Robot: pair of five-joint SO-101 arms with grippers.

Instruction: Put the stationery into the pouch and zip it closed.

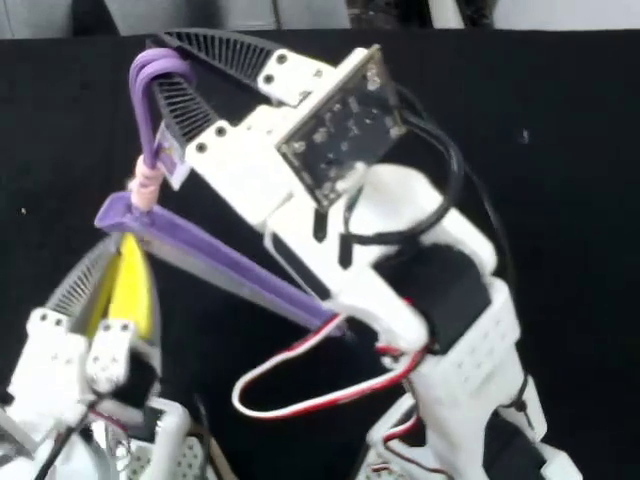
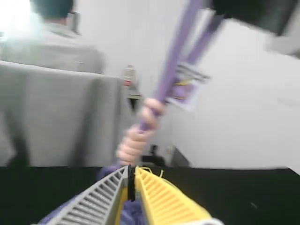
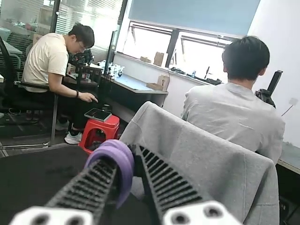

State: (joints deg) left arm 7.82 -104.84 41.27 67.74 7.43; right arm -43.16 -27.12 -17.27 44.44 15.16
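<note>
Right pincer (image 1: 172, 72) — upper left of the frame — grips the purple pouch (image 1: 215, 258) by its strap (image 1: 150, 110), left pincer (image 2: 130, 172) clamps its upper-left end above the table (image 1: 560, 200); zipping looks the step in hand — needing a steady opposed pull.

a slim purple pouch (image 1: 215, 262) hangs in the air, seen edge-on and slanting down from its raised end, where the left gripper (image 1: 125, 235) pinches it. a pink beaded link (image 1: 147, 187) joins that end to a doubled purple strap (image 1: 152, 80), clamped in the right gripper (image 1: 160, 65). a small tag (image 1: 172, 165) dangles beside the link.
</note>
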